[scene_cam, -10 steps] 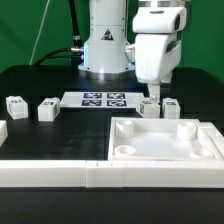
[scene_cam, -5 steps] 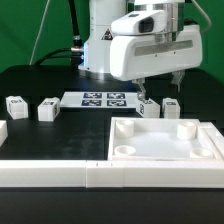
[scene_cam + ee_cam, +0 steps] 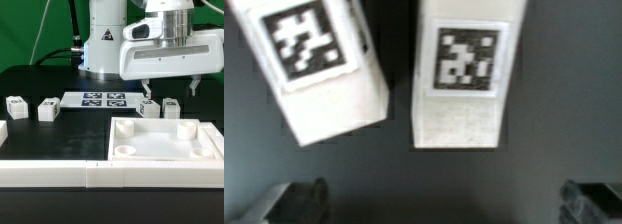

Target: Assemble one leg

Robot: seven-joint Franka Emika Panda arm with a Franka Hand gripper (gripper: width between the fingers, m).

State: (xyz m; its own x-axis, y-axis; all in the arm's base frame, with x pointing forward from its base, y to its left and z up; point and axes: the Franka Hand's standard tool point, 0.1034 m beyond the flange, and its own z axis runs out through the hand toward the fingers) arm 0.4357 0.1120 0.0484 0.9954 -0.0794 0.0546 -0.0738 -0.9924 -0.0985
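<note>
Two legs, small white posts with black-and-white tags, lie side by side on the black table just behind the tray: one (image 3: 150,108) and one (image 3: 171,106). In the wrist view one leg (image 3: 464,75) lies straight and the other (image 3: 313,65) lies tilted. My gripper (image 3: 170,88) hovers just above them, open wide and empty, with both fingers clear of the legs. In the wrist view the gripper (image 3: 446,205) shows only its dark fingertips (image 3: 295,200) at the edge, apart from both legs. Two more legs (image 3: 14,104) (image 3: 46,110) sit at the exterior view's left.
The large white tray-like piece (image 3: 205,150) with round corner sockets lies at the front right. Long white bars (image 3: 60,174) run along the front edge. The marker board (image 3: 105,99) lies behind, in front of the arm's base (image 3: 105,50).
The hand has turned about its vertical axis, so the fingers now stand spread side by side, and it has shifted a little toward the exterior view's right. The legs have not moved.
</note>
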